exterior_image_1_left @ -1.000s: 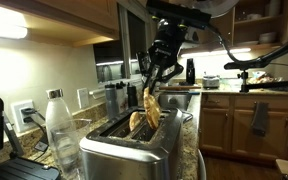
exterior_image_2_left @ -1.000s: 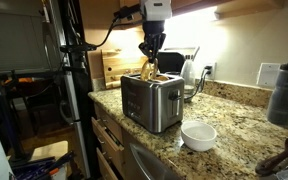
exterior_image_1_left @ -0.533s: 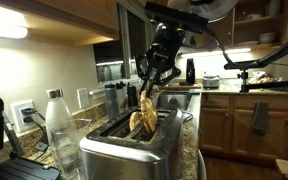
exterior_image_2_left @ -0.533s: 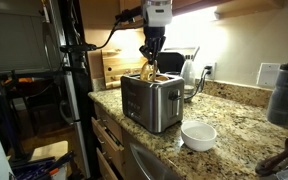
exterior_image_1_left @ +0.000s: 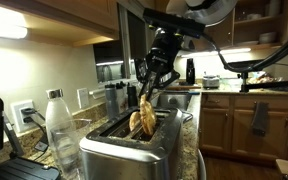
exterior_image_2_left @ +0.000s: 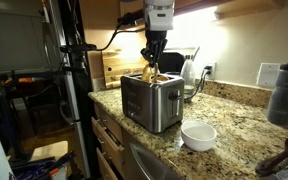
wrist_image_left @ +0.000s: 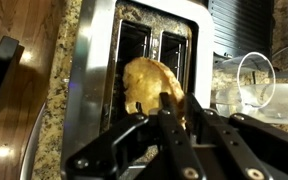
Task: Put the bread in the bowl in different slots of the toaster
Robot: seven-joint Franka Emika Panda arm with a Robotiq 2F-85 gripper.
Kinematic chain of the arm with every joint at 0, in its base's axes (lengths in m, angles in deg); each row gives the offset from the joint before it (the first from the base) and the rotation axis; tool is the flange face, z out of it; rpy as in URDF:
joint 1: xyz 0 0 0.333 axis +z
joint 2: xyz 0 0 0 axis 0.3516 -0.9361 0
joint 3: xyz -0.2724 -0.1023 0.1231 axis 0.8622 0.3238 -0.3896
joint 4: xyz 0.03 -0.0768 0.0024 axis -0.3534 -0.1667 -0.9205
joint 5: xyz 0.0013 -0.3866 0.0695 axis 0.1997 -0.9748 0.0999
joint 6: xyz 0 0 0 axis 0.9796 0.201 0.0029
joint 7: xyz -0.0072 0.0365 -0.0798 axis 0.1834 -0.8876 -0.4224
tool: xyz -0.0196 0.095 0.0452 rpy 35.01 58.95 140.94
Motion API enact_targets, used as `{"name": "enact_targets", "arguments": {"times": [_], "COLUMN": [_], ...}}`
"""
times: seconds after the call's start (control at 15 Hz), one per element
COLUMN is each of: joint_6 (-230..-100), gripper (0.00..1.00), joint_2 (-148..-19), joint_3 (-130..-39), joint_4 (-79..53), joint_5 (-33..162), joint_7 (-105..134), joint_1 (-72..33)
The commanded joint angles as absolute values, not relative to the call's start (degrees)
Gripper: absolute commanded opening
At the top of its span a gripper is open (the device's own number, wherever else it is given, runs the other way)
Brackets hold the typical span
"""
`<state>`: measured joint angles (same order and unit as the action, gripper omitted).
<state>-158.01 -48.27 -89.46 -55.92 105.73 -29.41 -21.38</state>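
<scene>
So, end effector (exterior_image_1_left: 150, 90) pinching 1 bread slice (exterior_image_1_left: 147, 106) upright, partway down a toaster (exterior_image_1_left: 124, 155) slot. Bowl (exterior_image_2_left: 197, 135) at the toaster's 4 o'clock looks empty, so probably just seating and letting go left.

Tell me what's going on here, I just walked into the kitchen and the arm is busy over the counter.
The robot arm's black gripper pinches a golden-brown slice of bread by its top edge, upright over the boxy brushed stainless-steel toaster. The slice's lower end is at the slots, most of it above them. Another slice already sits in a slot. The small white bowl on the granite counter looks empty.
</scene>
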Motion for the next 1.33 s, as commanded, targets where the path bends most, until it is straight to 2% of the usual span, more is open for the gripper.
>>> {"name": "enact_targets", "arguments": {"times": [0.0, 0.47, 0.6, 1.27], "joint_6": [-159.66, -161.10, -161.75, -162.22], "gripper": [0.51, 0.96, 1.00, 1.00], "joint_2": [-48.09, -47.87, -47.75, -48.27], "joint_3": [-89.92, -89.92, -90.08, -89.41], "joint_4": [-55.86, -55.72, -55.67, -55.36], "joint_5": [106.35, 105.42, 104.86, 104.94], "joint_7": [-31.53, -34.32, -35.60, -36.33], "joint_1": [-22.07, -22.88, -23.20, -22.85]}}
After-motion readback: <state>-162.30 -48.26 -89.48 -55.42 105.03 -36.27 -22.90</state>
